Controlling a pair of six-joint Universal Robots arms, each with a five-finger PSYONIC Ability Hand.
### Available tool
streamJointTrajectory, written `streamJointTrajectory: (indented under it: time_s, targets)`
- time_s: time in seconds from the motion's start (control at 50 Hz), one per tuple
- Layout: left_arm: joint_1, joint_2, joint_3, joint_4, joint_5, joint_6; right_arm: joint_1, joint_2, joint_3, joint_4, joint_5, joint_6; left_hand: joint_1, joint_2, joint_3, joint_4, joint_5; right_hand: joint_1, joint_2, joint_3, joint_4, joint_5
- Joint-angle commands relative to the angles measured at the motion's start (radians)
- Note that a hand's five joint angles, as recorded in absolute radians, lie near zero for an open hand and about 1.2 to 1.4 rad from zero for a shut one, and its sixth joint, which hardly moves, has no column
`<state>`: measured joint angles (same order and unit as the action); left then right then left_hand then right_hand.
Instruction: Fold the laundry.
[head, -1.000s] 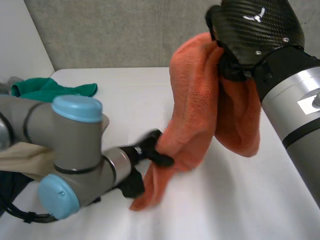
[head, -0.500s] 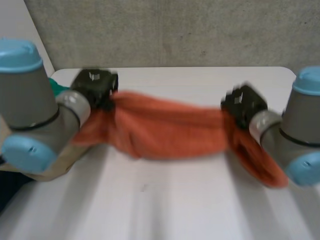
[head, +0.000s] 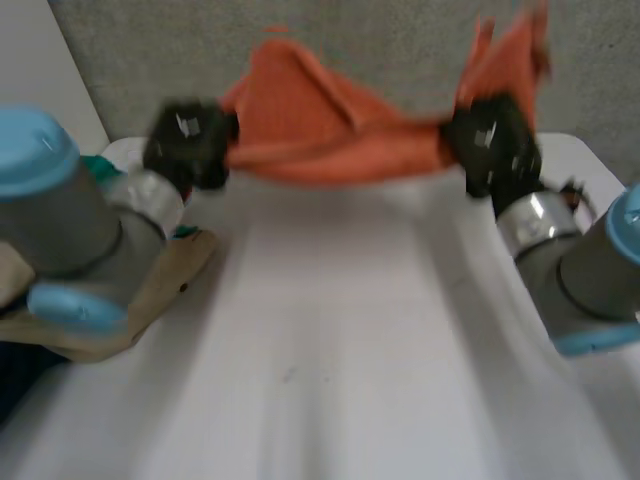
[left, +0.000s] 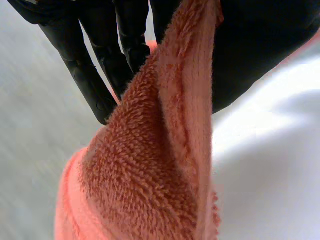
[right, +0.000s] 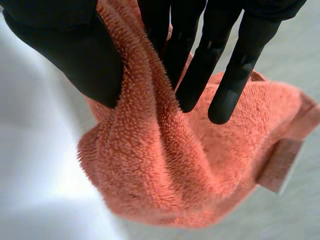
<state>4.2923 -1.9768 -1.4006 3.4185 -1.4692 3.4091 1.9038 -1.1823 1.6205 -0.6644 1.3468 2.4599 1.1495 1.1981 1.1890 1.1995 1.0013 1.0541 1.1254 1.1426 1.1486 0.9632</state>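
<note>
An orange terry towel (head: 330, 135) is stretched in the air over the far side of the white table (head: 340, 340). My left hand (head: 190, 145) holds its left end, and my right hand (head: 492, 145) holds its right end, where a corner flaps up above the hand. In the left wrist view the towel (left: 160, 165) is pinched between the thumb and fingers of my left hand (left: 105, 55). Seen from the right wrist, my right hand (right: 200, 50) pinches the towel (right: 180, 160) the same way, and the cloth hangs below the fingertips.
A beige cloth (head: 130, 310) lies at the table's left edge under my left arm. A bit of green cloth (head: 105, 170) peeks out behind my left hand. A grey wall stands behind the table.
My left hand has risen and my right hand has come down, taking the towel from hanging bunched below my right hand to stretched wide between them over the far side. The arms have spread apart.
</note>
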Motion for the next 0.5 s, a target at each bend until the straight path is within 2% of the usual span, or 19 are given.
streamJointTrajectory:
  time_s: [0.02, 0.08, 0.1, 0.18, 0.32, 0.42, 0.5]
  targets:
    - [-0.04, -0.065, -0.224, 0.001, -0.002, 0.093, -0.041, 0.061, 0.07, 0.368, -0.023, -0.179, 0.247, 0.198, 0.207, 0.197, 0.22, -0.176, -0.248, -0.265, -0.271, -0.26]
    - [-0.04, -0.063, -0.254, 0.007, -0.003, 0.111, -0.054, 0.055, 0.047, 0.454, -0.015, -0.171, 0.247, 0.198, 0.207, 0.197, 0.22, -0.429, -0.501, -0.518, -0.524, -0.513]
    - [-0.037, -0.057, -0.268, 0.011, -0.003, 0.116, -0.06, 0.046, 0.024, 0.503, -0.008, -0.15, 0.247, 0.198, 0.207, 0.197, 0.22, -0.584, -0.656, -0.673, -0.679, -0.668]
    - [-0.026, -0.028, -0.304, 0.015, 0.0, 0.118, -0.063, 0.006, -0.069, 0.629, 0.018, -0.07, 0.247, 0.198, 0.207, 0.197, 0.22, -0.741, -0.813, -0.83, -0.836, -0.825]
    - [-0.022, 0.023, -0.353, 0.016, 0.003, 0.122, -0.065, -0.017, -0.293, 0.888, 0.012, 0.03, 0.247, 0.198, 0.207, 0.197, 0.22, -0.771, -0.842, -0.859, -0.865, -0.855]
    - [-0.011, 0.032, -0.374, 0.025, -0.002, 0.131, -0.064, 0.107, -0.503, 0.98, 0.002, 0.002, 0.233, 0.184, 0.193, 0.183, 0.206, -0.75, -0.822, -0.839, -0.845, -0.834]
    - [-0.003, 0.029, -0.38, 0.027, -0.003, 0.136, -0.071, 0.223, -0.628, 1.025, 0.012, -0.093, 0.074, 0.026, 0.035, 0.024, 0.048, -0.733, -0.804, -0.821, -0.827, -0.816]
